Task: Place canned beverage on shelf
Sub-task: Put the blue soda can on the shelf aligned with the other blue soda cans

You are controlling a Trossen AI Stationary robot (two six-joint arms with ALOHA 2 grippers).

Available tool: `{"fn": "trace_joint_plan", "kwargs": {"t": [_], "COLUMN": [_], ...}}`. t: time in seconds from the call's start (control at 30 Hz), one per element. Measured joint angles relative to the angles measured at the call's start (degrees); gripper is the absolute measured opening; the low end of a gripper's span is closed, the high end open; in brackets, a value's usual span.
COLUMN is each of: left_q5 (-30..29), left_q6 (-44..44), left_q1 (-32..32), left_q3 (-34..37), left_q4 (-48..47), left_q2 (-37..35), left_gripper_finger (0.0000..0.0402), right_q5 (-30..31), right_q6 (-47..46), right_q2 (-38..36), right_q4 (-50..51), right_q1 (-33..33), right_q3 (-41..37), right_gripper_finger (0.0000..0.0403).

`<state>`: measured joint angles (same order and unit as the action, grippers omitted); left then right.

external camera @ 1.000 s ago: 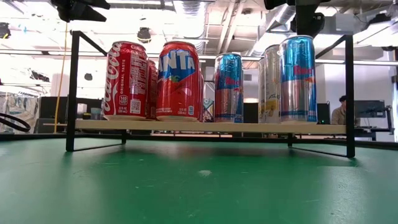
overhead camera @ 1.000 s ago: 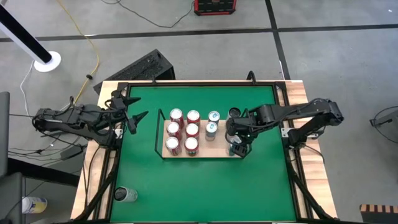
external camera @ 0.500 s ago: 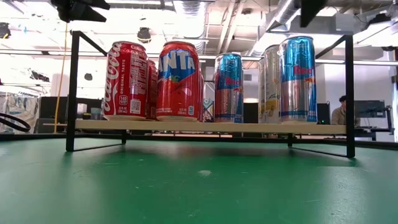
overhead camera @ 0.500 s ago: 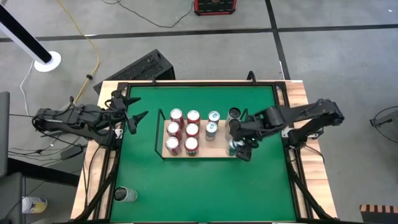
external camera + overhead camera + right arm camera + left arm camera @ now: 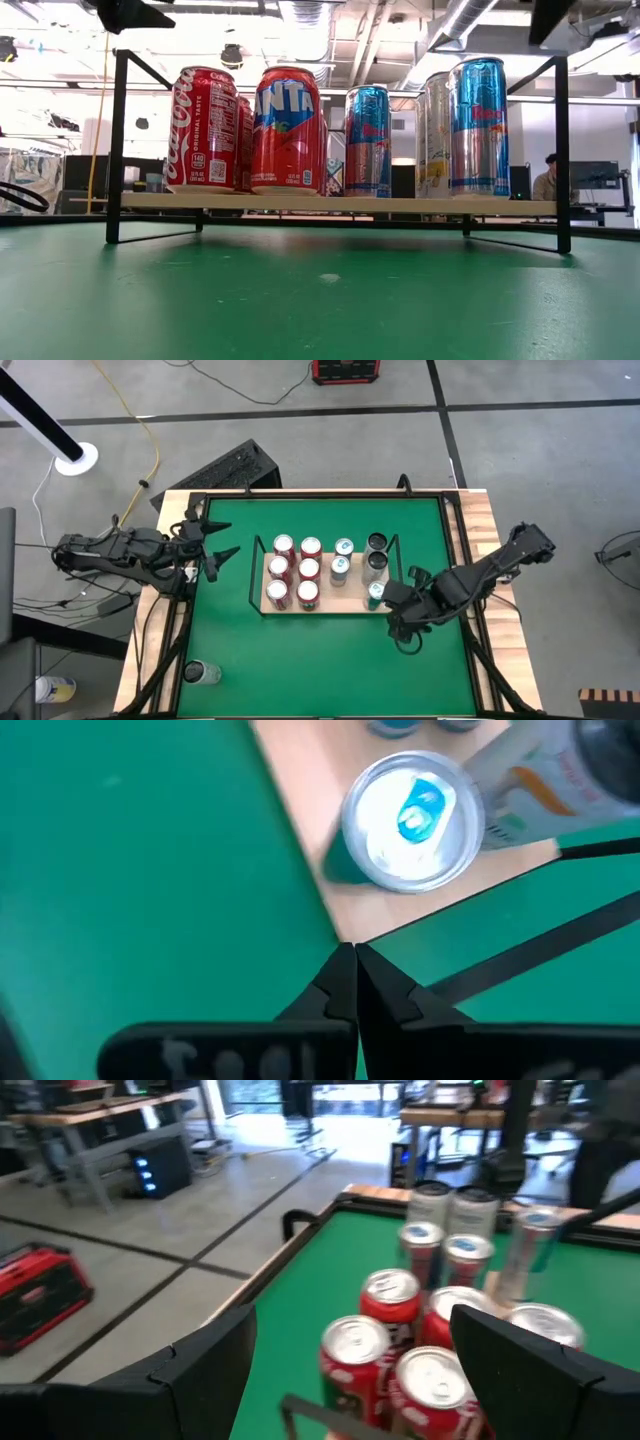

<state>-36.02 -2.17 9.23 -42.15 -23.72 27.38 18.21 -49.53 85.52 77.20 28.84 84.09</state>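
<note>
The shelf (image 5: 350, 602) stands mid-table, a light-wood board with black wire rails. On it stand several red cans (image 5: 292, 569) and several blue and silver cans (image 5: 341, 558). A blue can (image 5: 373, 593) stands upright on its base at the board's near right corner (image 5: 300, 810). In the right wrist view its top (image 5: 412, 820) shows with a blue tab. My right gripper (image 5: 397, 623) is shut and empty, just off that corner over the green table. My left gripper (image 5: 228, 536) stands open at the table's left edge, pointing at the shelf.
One can (image 5: 200, 673) lies at the table's near left corner. The shelf's wire rail (image 5: 520, 945) runs close in front of my right fingers. Open green table (image 5: 330, 660) lies between the shelf and the near edge.
My right gripper has let go of the blue can at the shelf's near right corner. It has drawn back toward the table's near right, and its fingers have shut. The can stays upright on the board.
</note>
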Motion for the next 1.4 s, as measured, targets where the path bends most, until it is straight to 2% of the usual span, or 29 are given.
{"fn": "trace_joint_plan", "kwargs": {"t": [0.03,0.3,0.97,1.2,1.4], "left_q5": [0.8,1.3,1.2,1.1,1.2], "left_q6": [0.0,1.1,1.5,1.7,1.7], "left_q1": [0.0,0.0,0.0,0.0,0.0], "left_q3": [0.0,0.0,0.0,0.0,0.0], "left_q4": [0.3,1.3,1.3,1.2,1.2], "left_q2": [0.0,0.0,0.0,0.0,0.0], "left_gripper_finger": [0.032,0.032,0.032,0.032,0.032], "right_q5": [0.3,2.0,1.6,0.0,-1.1], "right_q6": [-0.1,-1.2,1.7,6.5,10.6], "right_q2": [0.0,0.0,1.7,5.7,5.8], "right_q4": [-0.5,-1.9,0.1,-4.1,-10.6], "right_q1": [-0.3,-3.3,-6.9,-8.7,-10.1], "right_q3": [-0.7,-2.0,-1.9,-1.8,-1.8], "right_gripper_finger": [0.002,0.0015,0.0014,0.0014,0.0014]}}
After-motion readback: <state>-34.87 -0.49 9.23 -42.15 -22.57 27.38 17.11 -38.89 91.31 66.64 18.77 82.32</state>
